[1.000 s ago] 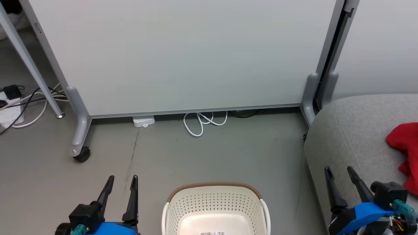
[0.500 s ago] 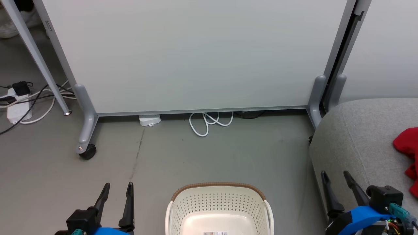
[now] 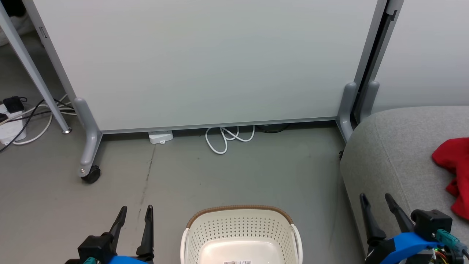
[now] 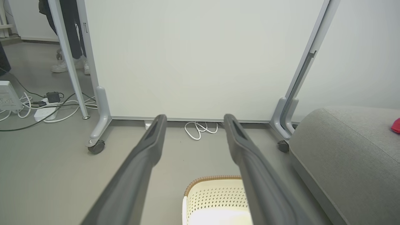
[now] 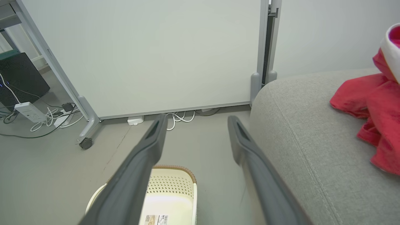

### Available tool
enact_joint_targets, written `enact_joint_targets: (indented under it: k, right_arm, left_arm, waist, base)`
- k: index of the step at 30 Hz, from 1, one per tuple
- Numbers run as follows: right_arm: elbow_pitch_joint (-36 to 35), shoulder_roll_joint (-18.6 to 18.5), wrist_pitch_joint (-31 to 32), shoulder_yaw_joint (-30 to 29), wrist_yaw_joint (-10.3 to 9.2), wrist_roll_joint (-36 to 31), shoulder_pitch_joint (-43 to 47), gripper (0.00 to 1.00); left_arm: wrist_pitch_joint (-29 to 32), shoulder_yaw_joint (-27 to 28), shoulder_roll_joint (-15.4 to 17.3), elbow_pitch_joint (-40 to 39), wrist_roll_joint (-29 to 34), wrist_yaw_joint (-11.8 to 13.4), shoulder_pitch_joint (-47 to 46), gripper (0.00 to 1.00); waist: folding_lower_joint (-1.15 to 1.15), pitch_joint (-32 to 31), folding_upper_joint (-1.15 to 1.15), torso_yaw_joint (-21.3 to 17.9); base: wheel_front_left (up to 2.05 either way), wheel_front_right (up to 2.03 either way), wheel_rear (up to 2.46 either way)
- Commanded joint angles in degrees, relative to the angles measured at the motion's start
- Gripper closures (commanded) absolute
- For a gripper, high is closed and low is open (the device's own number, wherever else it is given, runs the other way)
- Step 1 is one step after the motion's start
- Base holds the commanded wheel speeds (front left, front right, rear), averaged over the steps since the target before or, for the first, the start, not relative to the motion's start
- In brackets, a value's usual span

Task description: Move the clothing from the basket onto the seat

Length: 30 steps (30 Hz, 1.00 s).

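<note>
Red clothing (image 3: 454,172) crumpled on grey seat (image 3: 388,154); basket (image 3: 240,234) bare.

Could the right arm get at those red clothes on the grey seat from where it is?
Probably yes. The right end effector is open near the seat, with only bare cushion between it and the clothing.

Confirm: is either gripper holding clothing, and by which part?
Nothing is held. Left gripper and right gripper are open and empty; the clothing lies on the seat.

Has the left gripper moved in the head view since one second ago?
Yes. The left gripper has drawn back toward the bottom edge: its tips stood above the rim of the basket, which stayed put; now they are level with it.
</note>
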Motion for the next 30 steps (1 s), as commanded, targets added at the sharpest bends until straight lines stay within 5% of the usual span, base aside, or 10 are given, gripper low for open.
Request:
enact_joint_targets:
  k: [1,7,8,14,30]
  right_arm:
    - [-0.22,0.17,0.12,-0.06,0.01,0.18,0.61,0.00]
    - [0.03,0.19,-0.27,0.06,0.01,0.55,0.89,0.00]
    - [0.20,0.03,-0.01,0.05,0.00,0.59,0.04,1.00]
    - [3.30,0.32,0.24,0.01,0.00,1.10,1.03,1.00]
    - [2.37,0.26,2.46,-0.50,0.00,17.97,-0.43,1.00]
  left_arm:
    - [-0.17,-0.17,0.15,-0.13,-0.31,-0.09,-0.43,0.00]
    - [-0.17,-0.64,0.25,-0.19,-0.64,-0.09,-0.64,0.00]
    - [0.03,-0.67,0.01,0.08,-0.43,0.00,0.01,1.00]
    - [0.51,-0.84,-0.62,2.74,-0.89,0.00,1.94,1.00]
    - [4.96,2.30,-1.37,0.41,-16.63,-0.02,0.00,1.00]
  waist:
    - [-0.01,-0.01,0.00,-0.07]
    - [-0.01,0.06,0.00,-0.22]
    - [0.00,0.06,0.00,-0.23]
    - [0.00,0.10,0.00,-0.29]
    - [0.00,0.62,0.00,-1.16]
  base:
    - [0.00,0.00,0.00]
    - [0.00,0.00,0.00]
    - [0.00,0.00,0.00]
    - [0.00,0.00,0.00]
    - [0.00,0.00,0.00]
